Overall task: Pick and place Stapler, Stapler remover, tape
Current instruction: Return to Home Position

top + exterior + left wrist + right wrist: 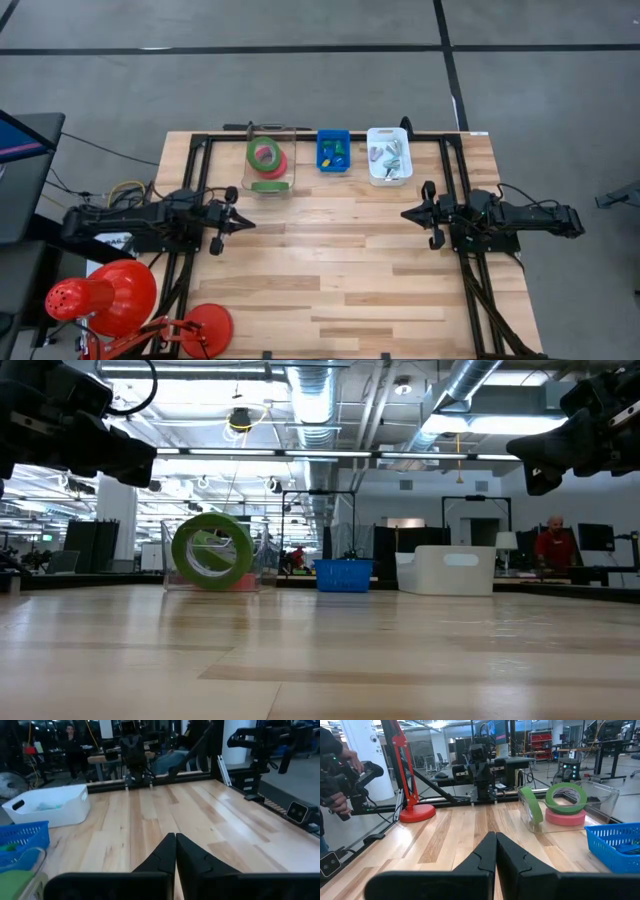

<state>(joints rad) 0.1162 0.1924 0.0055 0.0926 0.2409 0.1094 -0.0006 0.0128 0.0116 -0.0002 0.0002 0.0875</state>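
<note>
Three tape rolls sit in a clear bin [268,160] at the table's far side: a red-pink roll [565,816] lies flat, a green roll [566,797] rests on it, and another green roll [532,804] stands on edge against the bin's wall. A blue basket [333,151] holds small blue, green and yellow items. A white bin [388,155] holds small silver and green items. My left gripper [248,222] hovers shut over the table's left part, pointing right. My right gripper [407,214] hovers shut over the right part, pointing left. Neither touches anything.
A red desk lamp [110,296] with its round base [205,326] stands at the table's near left corner. Bare wood [330,260] lies between the two grippers and toward the near edge. People show in the room beyond the table.
</note>
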